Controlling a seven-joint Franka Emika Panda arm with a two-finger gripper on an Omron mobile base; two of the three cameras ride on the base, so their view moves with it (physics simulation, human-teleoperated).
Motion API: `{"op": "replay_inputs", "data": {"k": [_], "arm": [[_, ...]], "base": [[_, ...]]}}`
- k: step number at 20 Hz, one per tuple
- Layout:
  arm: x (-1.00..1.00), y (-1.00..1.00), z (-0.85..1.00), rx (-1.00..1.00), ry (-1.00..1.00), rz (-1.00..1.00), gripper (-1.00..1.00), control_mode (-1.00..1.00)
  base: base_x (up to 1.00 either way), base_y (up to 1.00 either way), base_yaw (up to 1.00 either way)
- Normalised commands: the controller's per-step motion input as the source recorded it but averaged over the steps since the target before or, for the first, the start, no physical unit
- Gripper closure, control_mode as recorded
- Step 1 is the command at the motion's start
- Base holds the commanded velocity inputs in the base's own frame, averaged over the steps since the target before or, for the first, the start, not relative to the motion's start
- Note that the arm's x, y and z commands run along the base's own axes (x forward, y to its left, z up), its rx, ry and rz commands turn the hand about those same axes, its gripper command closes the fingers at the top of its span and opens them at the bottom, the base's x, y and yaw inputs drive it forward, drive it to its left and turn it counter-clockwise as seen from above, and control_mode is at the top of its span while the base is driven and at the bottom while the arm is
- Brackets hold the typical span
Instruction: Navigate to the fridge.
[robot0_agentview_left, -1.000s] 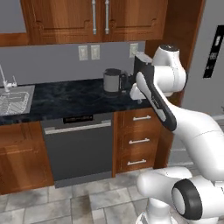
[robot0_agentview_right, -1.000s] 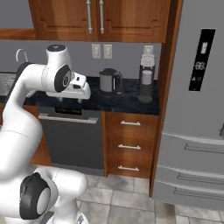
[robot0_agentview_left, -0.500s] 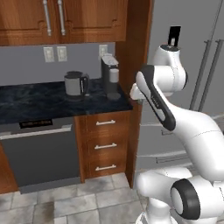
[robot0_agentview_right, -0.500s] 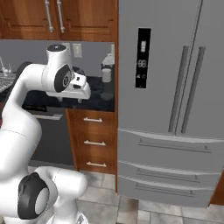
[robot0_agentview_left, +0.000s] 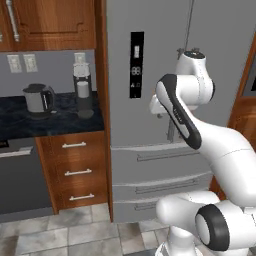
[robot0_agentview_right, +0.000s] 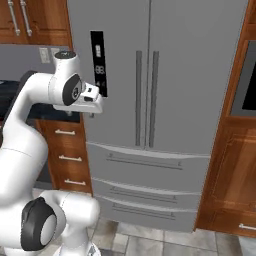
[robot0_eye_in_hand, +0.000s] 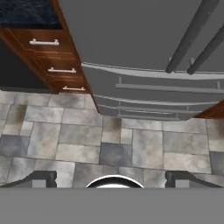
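Fridge (robot0_agentview_right: 165, 75) sits dead ahead of the base, grey French doors with twin vertical bar handles (robot0_agentview_right: 146, 97), black display panel (robot0_agentview_left: 136, 65) on the left door, three wide drawers below. Arm is folded up tight, elbow high and forearm tucked back, hand pointing down at the tile floor (robot0_eye_in_hand: 109, 148) in front of the fridge drawers. Gripper (robot0_eye_in_hand: 111, 177) fingertips sit wide apart at the hand view's bottom edge, holding nothing; kettle (robot0_agentview_left: 37, 98) on the dark counter (robot0_agentview_left: 30, 120) left of the fridge.
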Motion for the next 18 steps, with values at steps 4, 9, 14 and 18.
{"op": "replay_inputs", "data": {"k": [4,9,14,18], "arm": [[0.0,0.0,0.0,0.0,0.0,0.0,-1.0,1.0],[0.0,0.0,0.0,0.0,0.0,0.0,-1.0,1.0],[0.0,0.0,0.0,0.0,0.0,0.0,-1.0,1.0],[0.0,0.0,0.0,0.0,0.0,0.0,-1.0,1.0]], "base": [[0.07,-1.0,0.12],[0.03,-0.38,0.04],[0.07,0.0,0.0],[0.86,-0.01,0.0]]}}
